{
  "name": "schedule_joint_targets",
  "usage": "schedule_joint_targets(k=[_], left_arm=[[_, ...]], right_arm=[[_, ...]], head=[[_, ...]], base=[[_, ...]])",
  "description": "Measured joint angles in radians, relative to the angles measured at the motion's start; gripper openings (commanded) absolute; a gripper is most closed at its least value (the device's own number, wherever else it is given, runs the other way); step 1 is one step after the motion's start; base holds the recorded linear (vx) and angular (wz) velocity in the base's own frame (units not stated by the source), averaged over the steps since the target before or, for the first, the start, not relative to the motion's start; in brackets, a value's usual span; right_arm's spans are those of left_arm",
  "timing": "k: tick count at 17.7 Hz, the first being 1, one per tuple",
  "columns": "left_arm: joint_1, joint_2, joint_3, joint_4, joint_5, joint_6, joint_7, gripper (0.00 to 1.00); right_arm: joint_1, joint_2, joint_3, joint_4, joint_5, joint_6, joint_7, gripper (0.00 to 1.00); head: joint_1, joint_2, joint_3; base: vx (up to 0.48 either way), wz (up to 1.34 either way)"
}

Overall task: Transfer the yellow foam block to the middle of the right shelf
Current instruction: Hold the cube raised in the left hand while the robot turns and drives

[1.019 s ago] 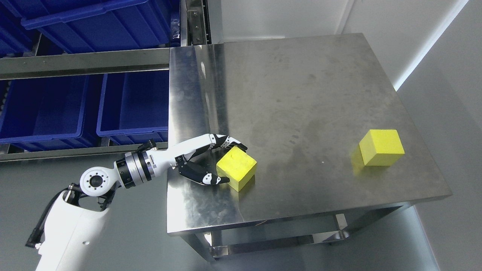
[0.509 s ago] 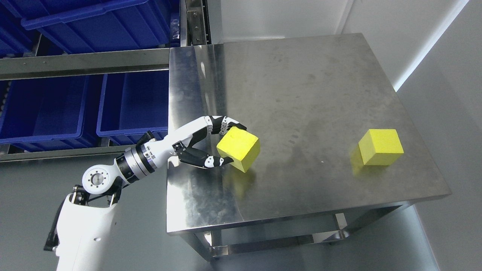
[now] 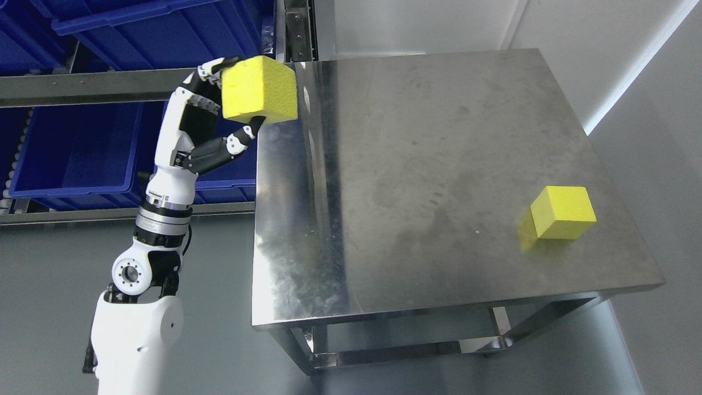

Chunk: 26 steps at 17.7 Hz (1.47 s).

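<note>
Left robot hand (image 3: 211, 118) gripping yellow foam block (image 3: 259, 89), raised by shelf (image 3: 109, 88).

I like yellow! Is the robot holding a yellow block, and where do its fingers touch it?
Yes. The left hand holds a yellow foam block in the air: fingers on its left side, thumb under its bottom edge.

Left arm (image 3: 164, 181): glossy white shells, black-and-silver ringed wrist collar, round white elbow joint with dark centre. Left hand (image 3: 205, 118): white and black segmented fingers (image 3: 241, 137). Thin black cable at lower casing.
</note>
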Motion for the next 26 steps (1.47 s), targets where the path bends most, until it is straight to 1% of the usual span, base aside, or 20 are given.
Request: schedule_joint_targets(k=[4, 11, 26], left_arm=[[0.029, -0.017, 0.031, -0.004, 0.015, -0.034, 0.037, 0.44], [0.07, -0.036, 0.088, -0.012, 0.026, -0.05, 0.043, 0.44], [0.108, -0.049, 0.167, -0.025, 0.029, -0.044, 0.04, 0.44]], right_arm=[[0.0, 0.0, 0.0, 0.0, 0.0, 0.0, 0.0, 1.0], [0.0, 0.0, 0.0, 0.0, 0.0, 0.0, 0.0, 1.0], [0.0, 0.0, 0.0, 0.0, 0.0, 0.0, 0.0, 1.0]], head=[[0.0, 0.0, 0.0], [0.0, 0.0, 0.0], [0.0, 0.0, 0.0]], base=[[-0.062, 0.12], [-0.053, 0.29], [0.027, 0.62]])
